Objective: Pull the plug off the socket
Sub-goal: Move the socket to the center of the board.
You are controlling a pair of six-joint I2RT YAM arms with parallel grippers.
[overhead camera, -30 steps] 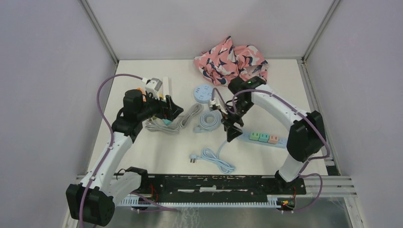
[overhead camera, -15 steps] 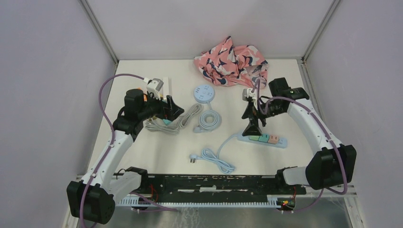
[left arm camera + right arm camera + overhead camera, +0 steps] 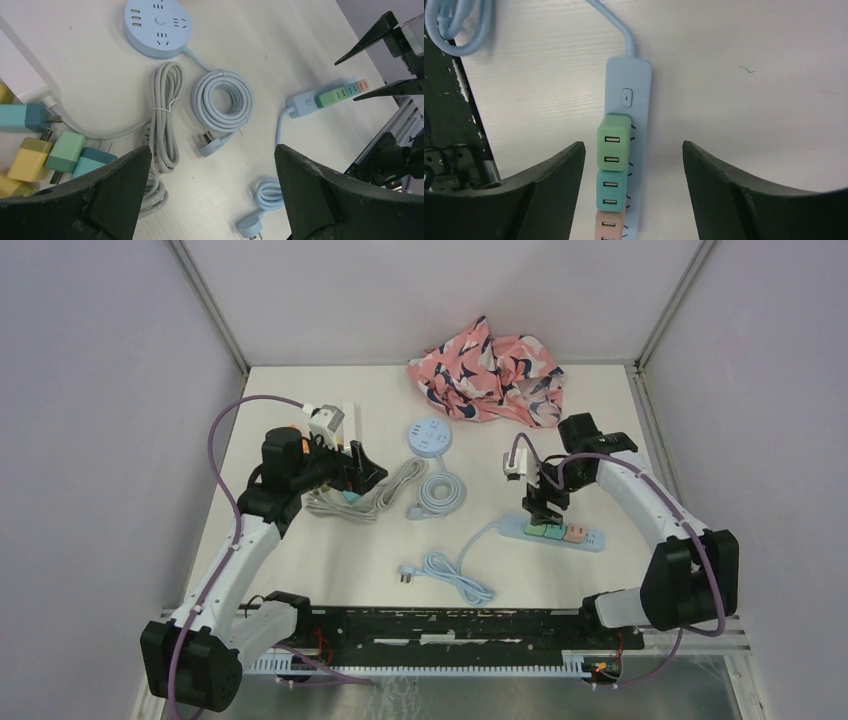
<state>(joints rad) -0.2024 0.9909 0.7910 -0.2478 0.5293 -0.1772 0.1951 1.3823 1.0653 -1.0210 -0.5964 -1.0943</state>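
Right gripper [image 3: 633,146], jaws apart and holding nothing, hangs over the blue power strip [image 3: 629,80], one finger on either side of the green plug [image 3: 613,142]. That plug sits in the strip, first in a row with a teal plug [image 3: 612,189] and a pink plug [image 3: 606,227]. Farther back, the left gripper [image 3: 212,149] is spread wide and empty above coiled cables [image 3: 222,107]. Beyond lie a round socket [image 3: 429,436] and a patterned cloth [image 3: 487,370].
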